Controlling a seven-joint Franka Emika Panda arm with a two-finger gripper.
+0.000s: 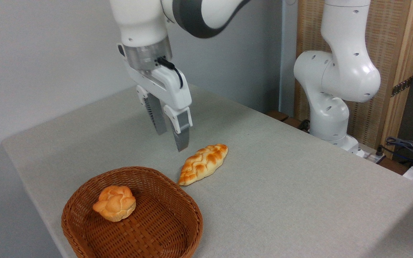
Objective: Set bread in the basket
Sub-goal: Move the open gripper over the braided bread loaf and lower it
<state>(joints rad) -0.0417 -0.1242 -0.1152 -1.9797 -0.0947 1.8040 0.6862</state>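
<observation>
The bread (203, 163), a long braided golden loaf with toasted patches, lies on the grey table just right of the basket's far rim. The brown wicker basket (188, 208) stands at the front left with a small round knotted bun (114, 203) inside it. My gripper (172, 141) hangs above the table, up and to the left of the loaf, apart from it. Its two grey fingers point down with a wide gap and nothing between them.
The arm's white base (330, 118) stands at the table's far right edge. Cables (407, 147) lie beyond it at the right. The table's left edge (31, 179) runs close beside the basket.
</observation>
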